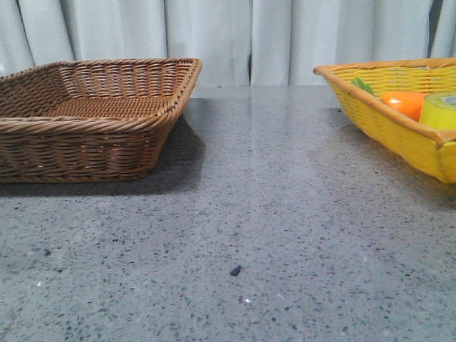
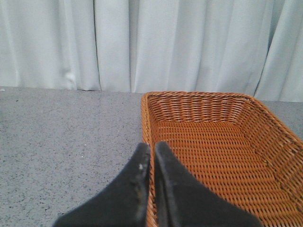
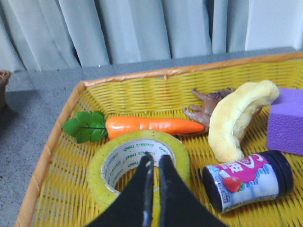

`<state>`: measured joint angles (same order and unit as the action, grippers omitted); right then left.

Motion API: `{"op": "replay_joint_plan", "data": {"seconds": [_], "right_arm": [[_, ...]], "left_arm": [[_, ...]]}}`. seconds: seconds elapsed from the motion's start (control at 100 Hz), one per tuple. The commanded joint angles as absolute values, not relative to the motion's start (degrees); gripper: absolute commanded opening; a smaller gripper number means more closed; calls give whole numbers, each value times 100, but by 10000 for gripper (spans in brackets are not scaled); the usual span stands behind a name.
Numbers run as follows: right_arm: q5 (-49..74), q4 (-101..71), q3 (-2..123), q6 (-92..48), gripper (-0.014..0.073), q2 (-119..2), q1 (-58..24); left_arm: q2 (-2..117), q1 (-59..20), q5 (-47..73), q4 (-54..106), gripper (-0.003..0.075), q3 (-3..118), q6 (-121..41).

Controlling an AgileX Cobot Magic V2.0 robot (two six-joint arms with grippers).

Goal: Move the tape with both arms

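The tape (image 3: 110, 161) is a wide yellow roll with a white core and green lettering. It lies flat in the yellow basket (image 3: 51, 156). My right gripper (image 3: 156, 159) is held well up and short of the roll, pointing nearly level, with its jaws together and nothing between them. In the front view only the tape's edge (image 1: 442, 111) shows, inside the yellow basket (image 1: 370, 108) at the far right. My left gripper (image 2: 152, 145) is shut and empty, held high in front of the brown wicker basket (image 2: 213, 142). Neither gripper shows in the front view.
Beside the tape in the yellow basket lie an orange carrot (image 3: 151, 126), a yellow banana (image 3: 236, 118), a purple block (image 3: 286, 123), a strawberry-label jar (image 3: 246, 180) and a brown toy (image 3: 203, 109). The brown basket (image 1: 85, 128) stands at the left of the grey table. A small dark speck (image 1: 235, 271) lies on the table.
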<state>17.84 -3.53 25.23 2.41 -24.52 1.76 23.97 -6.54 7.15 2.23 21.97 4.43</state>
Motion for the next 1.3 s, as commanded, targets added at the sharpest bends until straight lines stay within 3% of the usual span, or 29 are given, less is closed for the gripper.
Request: {"op": "replay_joint_plan", "data": {"seconds": [0.0,0.12,0.31,0.42,0.74,1.07,1.17,1.29], "right_arm": [[1699,-347,3039,215,-55,-2860,185],[2206,-347,3647,75,5,-3483,26],[3266,-347,4719,-112,255,-4851,-403],[3821,-347,5353,-152,295,-5770,-581],[5002,-347,6574,-152,295,-7739,-865],[5064,-425,6631,-152,281,-8434,-865],[5064,-425,6631,-152,206,-8444,-865],[5153,-425,6631,-152,6,-8444,-865]], "left_arm": [[2477,-633,205,346,-21,2406,485],[2477,-633,205,346,-21,2406,485],[2477,-633,205,346,-21,2406,485],[2477,-633,205,346,-21,2406,485],[2477,-633,205,346,-21,2406,485],[2477,-633,205,346,-21,2406,485],[2477,-633,205,346,-21,2406,485],[2477,-633,205,346,-21,2406,485]]}}
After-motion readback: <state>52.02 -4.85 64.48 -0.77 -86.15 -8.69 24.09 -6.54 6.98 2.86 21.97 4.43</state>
